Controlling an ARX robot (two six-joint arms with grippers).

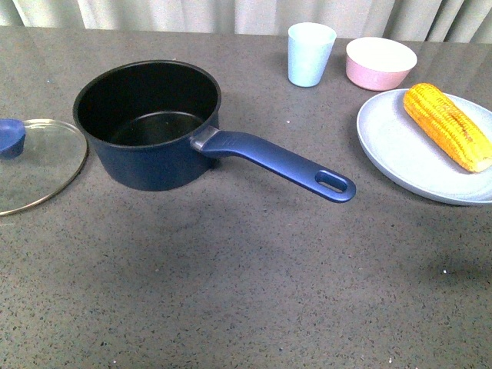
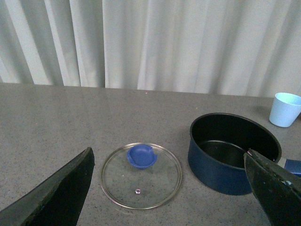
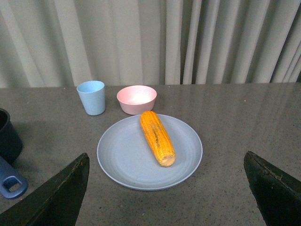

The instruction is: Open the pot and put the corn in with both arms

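Front view, left to right. The glass lid is lying flat on the grey table. It is off the pot and is being cut off by the left frame edge, so its blue knob is showing only in part. The pot is standing upright just beside the lid without touching it. It is open, and its black inside is showing nothing in it. Its long handle is pointing right and toward the robot. A pale blue cup and a pink bowl are standing at the far edge of the table. The corn is lying on a grey plate, well apart from the pot. The plate is running out of frame on the right. Wide bare table is lying in front of the pot and plate. Neither arm is showing in this view.

Left wrist view: the left gripper is hanging above the lid with its jaws spread wide and gripping nothing. One finger is covering part of the pot's wall.

Right wrist view: the right gripper is hanging over the corn with its jaws spread wide and gripping nothing. The pot is showing only as a sliver at the frame edge.
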